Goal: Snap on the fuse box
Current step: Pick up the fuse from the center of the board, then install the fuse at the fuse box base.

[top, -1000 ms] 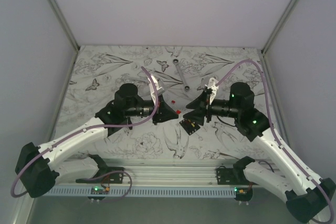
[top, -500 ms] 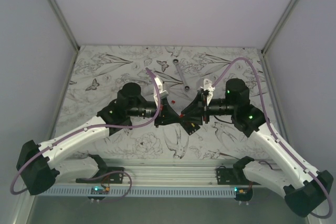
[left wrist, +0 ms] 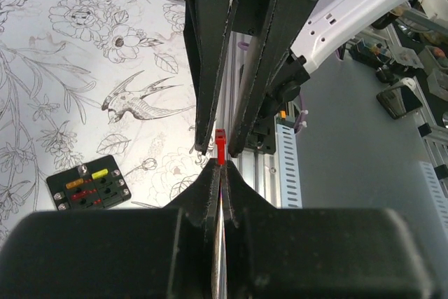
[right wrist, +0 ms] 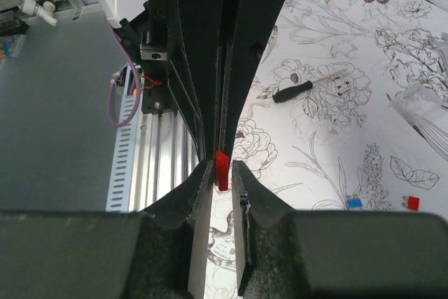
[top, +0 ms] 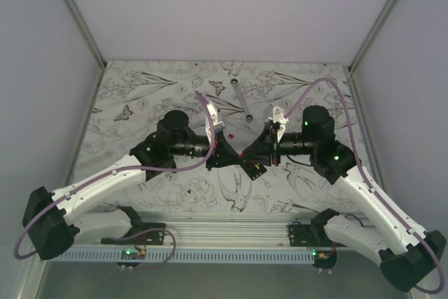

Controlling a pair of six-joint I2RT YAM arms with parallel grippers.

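- While the left tool (left wrist: 220, 167) is pinched together on a small red fuse (left wrist: 220, 143), the right tool (right wrist: 221, 164) meets it tip to tip above the counter (top: 140, 96).
- Right tool: jaws slightly apart, straddling the same fuse. A thin gap shows on one side, so it doesn't look clamped.
- Fuse is held off the counter, right where the two sets of tips meet.
- Fuse box (left wrist: 89, 185) lies flat on the counter, face up, with yellow, orange and red fuses seated in it. Nothing touches it.
- From above, the box sits just on the near side of the meeting point, slightly toward the right arm.
- Screwdriver (right wrist: 301, 89) and a loose blue fuse (right wrist: 354, 203) lie elsewhere on the counter, apart from the box.
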